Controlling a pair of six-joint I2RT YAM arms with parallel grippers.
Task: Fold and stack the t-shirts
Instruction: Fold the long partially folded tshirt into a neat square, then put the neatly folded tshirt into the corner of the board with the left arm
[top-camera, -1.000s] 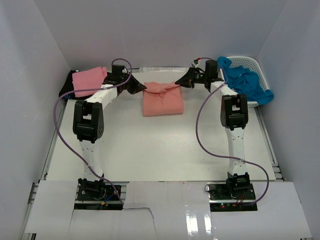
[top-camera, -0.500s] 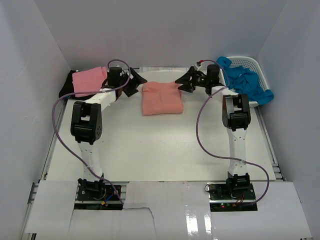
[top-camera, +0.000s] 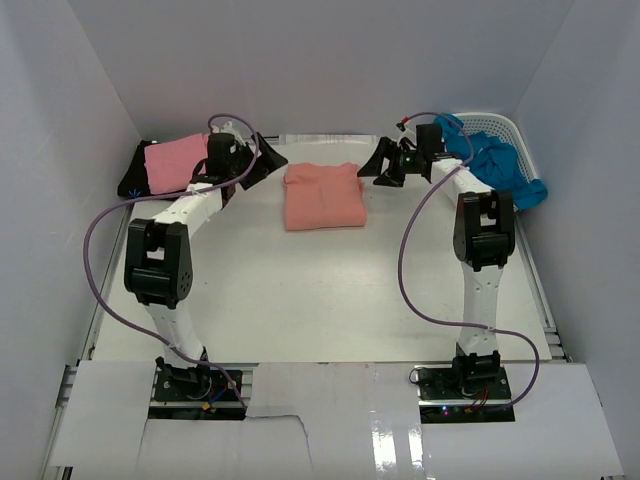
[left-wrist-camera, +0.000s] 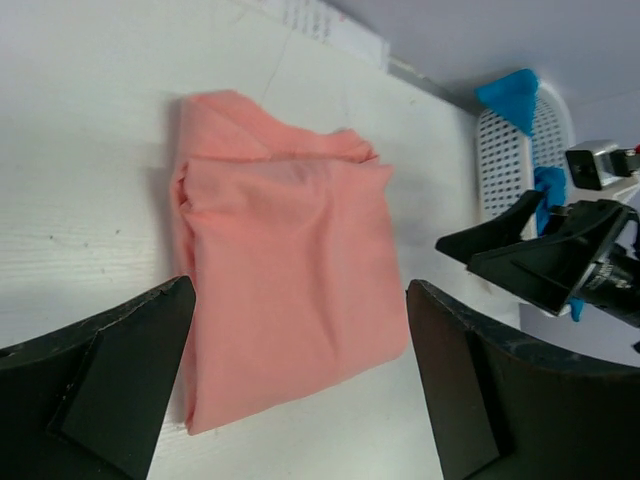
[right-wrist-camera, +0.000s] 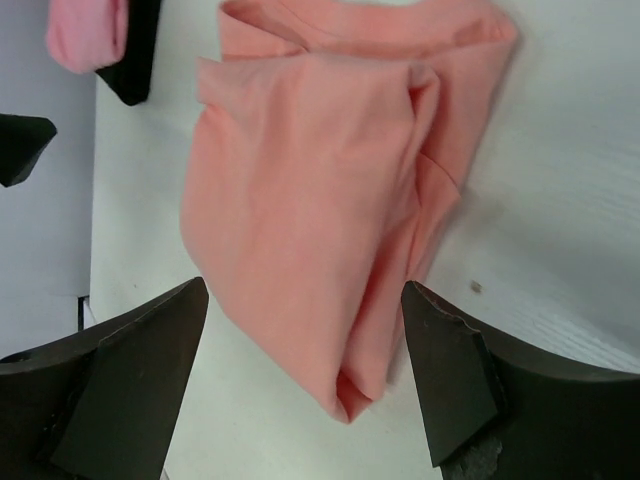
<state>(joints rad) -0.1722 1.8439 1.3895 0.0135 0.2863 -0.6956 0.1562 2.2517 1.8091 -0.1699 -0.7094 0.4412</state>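
Note:
A folded salmon-coral t-shirt (top-camera: 322, 197) lies flat at the back middle of the table, also seen in the left wrist view (left-wrist-camera: 290, 270) and the right wrist view (right-wrist-camera: 310, 180). My left gripper (top-camera: 266, 166) hovers open just left of it, touching nothing. On the shirt's right, my right gripper (top-camera: 384, 165) is open as well and apart from the cloth. A lighter pink t-shirt (top-camera: 178, 160) rests folded on a black t-shirt (top-camera: 132, 180) at the back left. Bright blue t-shirts (top-camera: 495, 162) spill from the basket.
The white lattice basket (top-camera: 497, 124) stands at the back right corner against the white wall. White walls close in the table on three sides. Purple cables loop from both arms over the near half of the table.
Both grippers opened and let go of the salmon-coral t-shirt's back edge, then drew outward and away from it. The shirt settled flat.

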